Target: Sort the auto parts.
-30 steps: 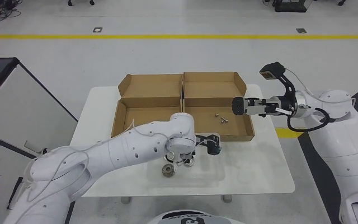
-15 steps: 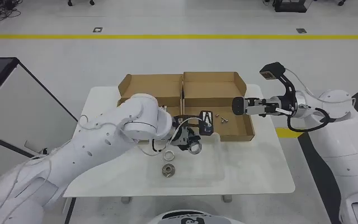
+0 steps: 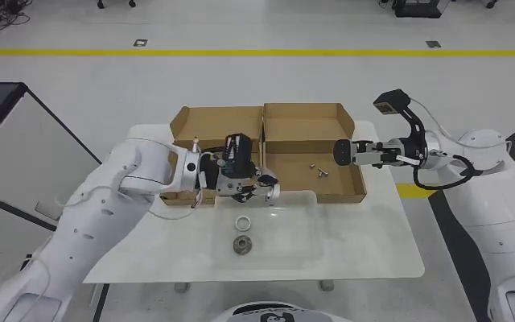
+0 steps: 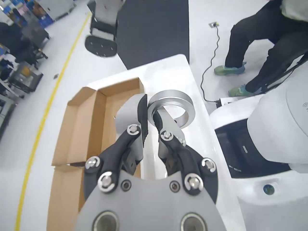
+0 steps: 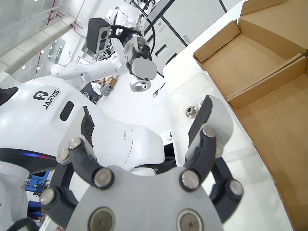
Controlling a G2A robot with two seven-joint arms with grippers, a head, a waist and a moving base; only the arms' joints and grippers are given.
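Metal ring [image 4: 170,106], gripped by the left tool [image 4: 149,111] with one finger [image 4: 168,123] through the bore and the other outside, closed on a single stretch of wall. In the top view the ring hung above the worktop [image 3: 362,241] at the front walls of the left box [image 3: 209,125] and right box [image 3: 298,165], close to their shared divider. A white ring [image 3: 242,222] and a flanged hub [image 3: 241,245] lay at its 7 o'clock. Three bolts [image 3: 319,170] lay in the right box. The right tool [image 3: 344,152] stood open at that box's 3 o'clock wall. Likely hazards were two: the one-sided pinch could let the ring swing or slip free, and a release this near the divider could clip the cardboard — or land in the wrong box.
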